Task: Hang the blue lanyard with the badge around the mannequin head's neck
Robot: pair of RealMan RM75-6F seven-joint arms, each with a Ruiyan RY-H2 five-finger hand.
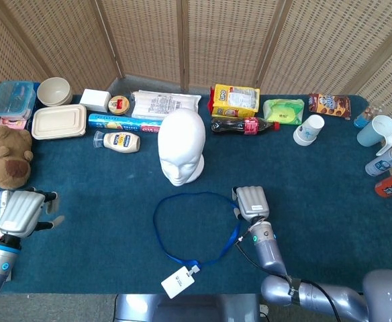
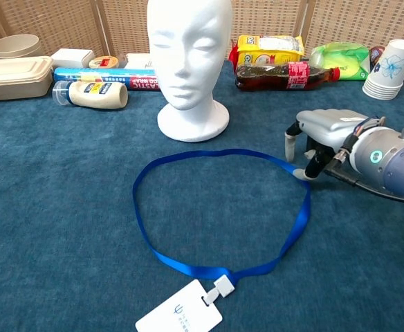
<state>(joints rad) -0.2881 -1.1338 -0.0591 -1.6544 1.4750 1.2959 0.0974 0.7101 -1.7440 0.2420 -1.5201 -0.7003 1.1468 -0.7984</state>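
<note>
Lying flat on the blue cloth in front of the mannequin head (image 2: pixel 189 62), the blue lanyard (image 2: pixel 219 207) forms an open loop, its white badge (image 2: pixel 179 317) at the end farthest from the head. The right hand (image 2: pixel 323 138) rests palm down at the loop's right edge, fingertips (image 2: pixel 301 173) touching the strap, nothing gripped. The left hand (image 1: pixel 23 211) sits well left of the head, fingers apart, near a brown plush toy (image 1: pixel 7 155).
</note>
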